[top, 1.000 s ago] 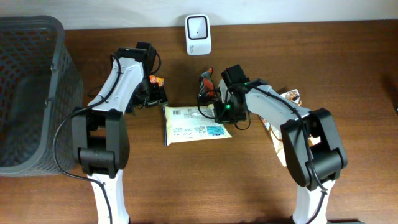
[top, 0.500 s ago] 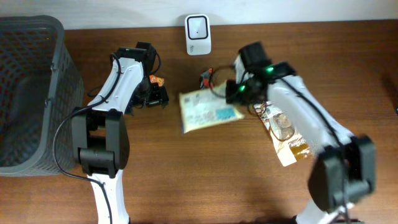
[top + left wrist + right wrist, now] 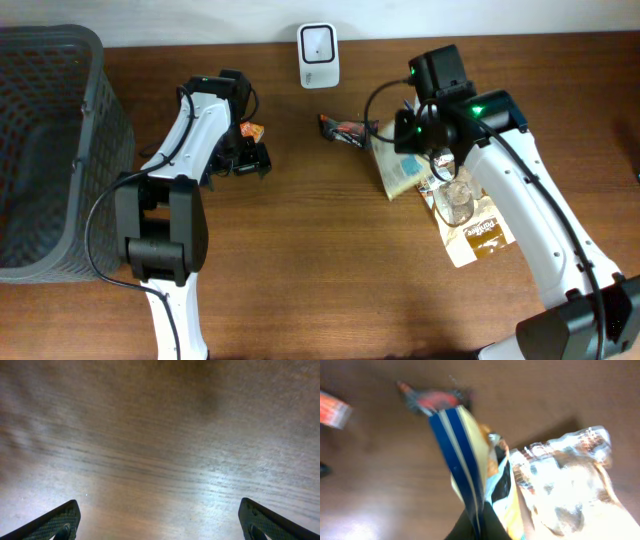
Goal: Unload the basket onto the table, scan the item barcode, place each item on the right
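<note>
I had the right gripper (image 3: 479,529) pinched shut on one edge of the snack packet (image 3: 400,172), which dangled right of the scanner (image 3: 318,43), with the left gripper (image 3: 248,160) wide open and empty; risk was slip, or barcode facing away.

— What's carrying everything?
— A brown wooden table (image 3: 320,280), grain running side to side, with pale glare on the wood in the left wrist view.
— And lying on it?
— A white scanner (image 3: 318,43) stands at the far edge, middle. Near it lies a dark bar (image 3: 345,131) with red ends. Left of that, well apart, is a small orange wrapper (image 3: 250,129).
— Anything to the right?
— A clear-and-brown pouch (image 3: 475,230), flat, nearer the front.
— The grey basket (image 3: 105,120)?
— At the left end. On the wood.
</note>
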You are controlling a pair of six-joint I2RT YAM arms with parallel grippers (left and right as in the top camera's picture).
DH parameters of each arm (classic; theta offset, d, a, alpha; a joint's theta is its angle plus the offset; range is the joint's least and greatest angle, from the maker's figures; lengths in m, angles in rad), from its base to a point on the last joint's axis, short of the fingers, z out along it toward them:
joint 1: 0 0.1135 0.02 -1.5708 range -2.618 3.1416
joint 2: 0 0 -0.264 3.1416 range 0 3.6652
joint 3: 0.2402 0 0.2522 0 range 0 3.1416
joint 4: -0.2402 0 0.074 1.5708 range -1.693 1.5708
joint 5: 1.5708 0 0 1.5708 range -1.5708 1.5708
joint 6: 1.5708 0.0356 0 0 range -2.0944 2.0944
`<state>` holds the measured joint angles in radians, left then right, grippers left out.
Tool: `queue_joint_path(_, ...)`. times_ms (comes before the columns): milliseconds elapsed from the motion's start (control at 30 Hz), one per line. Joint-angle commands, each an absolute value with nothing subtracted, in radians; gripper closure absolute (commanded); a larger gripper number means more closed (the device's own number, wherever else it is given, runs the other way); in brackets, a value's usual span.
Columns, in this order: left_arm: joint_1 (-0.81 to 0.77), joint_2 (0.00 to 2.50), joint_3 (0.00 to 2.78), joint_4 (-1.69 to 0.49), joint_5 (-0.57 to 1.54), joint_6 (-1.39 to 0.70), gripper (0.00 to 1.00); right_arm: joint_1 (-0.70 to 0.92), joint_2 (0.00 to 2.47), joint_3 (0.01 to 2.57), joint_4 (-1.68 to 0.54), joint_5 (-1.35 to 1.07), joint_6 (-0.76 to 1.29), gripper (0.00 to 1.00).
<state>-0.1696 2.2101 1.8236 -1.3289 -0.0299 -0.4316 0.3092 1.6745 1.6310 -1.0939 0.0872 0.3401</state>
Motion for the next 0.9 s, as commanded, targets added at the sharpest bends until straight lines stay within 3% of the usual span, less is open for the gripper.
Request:
queue_joint_path(0, -0.169, 2.188, 1.833, -1.349, -0.022, -0.433, 0.01, 0.339, 1.676, 1.638, -1.16, 0.222, 0.35, 0.96)
queue_joint_path(67, -0.169, 2.188, 1.834, -1.39, -0.018, -0.433, 0.16, 0.37, 1.685, 1.637, -1.2, 0.222, 0.392, 0.96)
queue_joint_path(233, -0.169, 2.185, 1.834, -1.426, 0.091, -0.337, 0.29, 0.466, 1.742, 1.626, -1.197, 0.222, 0.513, 0.96)
queue_joint_path(267, -0.169, 2.183, 1.834, -1.432, 0.09, -0.336, 0.46, 0.482, 1.761, 1.626, -1.197, 0.222, 0.538, 0.96)
queue_joint_path(300, -0.169, 2.181, 1.834, -1.439, 0.089, -0.334, 0.53, 0.503, 1.791, 1.626, -1.196, 0.222, 0.569, 0.96)
queue_joint_path(433, -0.169, 2.179, 1.834, -1.46, 0.086, -0.289, 0.54, 0.579, 1.902, 1.626, -1.154, 0.184, 0.609, 0.96)
queue_joint_path(567, -0.168, 2.175, 1.834, -1.472, 0.086, -0.289, 0.55, 0.632, 1.953, 1.626, -1.052, -0.019, 0.608, 0.96)
queue_joint_path(600, -0.165, 2.174, 1.834, -1.475, 0.085, -0.289, 0.55, 0.639, 1.953, 1.626, -1.024, -0.064, 0.608, 0.87)
queue_joint_path(633, -0.16, 2.172, 1.835, -1.48, 0.085, -0.289, 0.55, 0.643, 1.95, 1.629, -0.986, -0.139, 0.607, 0.56)
queue_joint_path(700, -0.152, 2.17, 1.835, -1.484, 0.083, -0.289, 0.55, 0.641, 1.946, 1.64, -0.97, -0.209, 0.607, 0.17)
queue_joint_path(867, -0.136, 2.165, 1.835, -1.494, 0.085, -0.289, 0.54, 0.596, 1.934, 1.692, -1.021, -0.319, 0.514, 0.01)
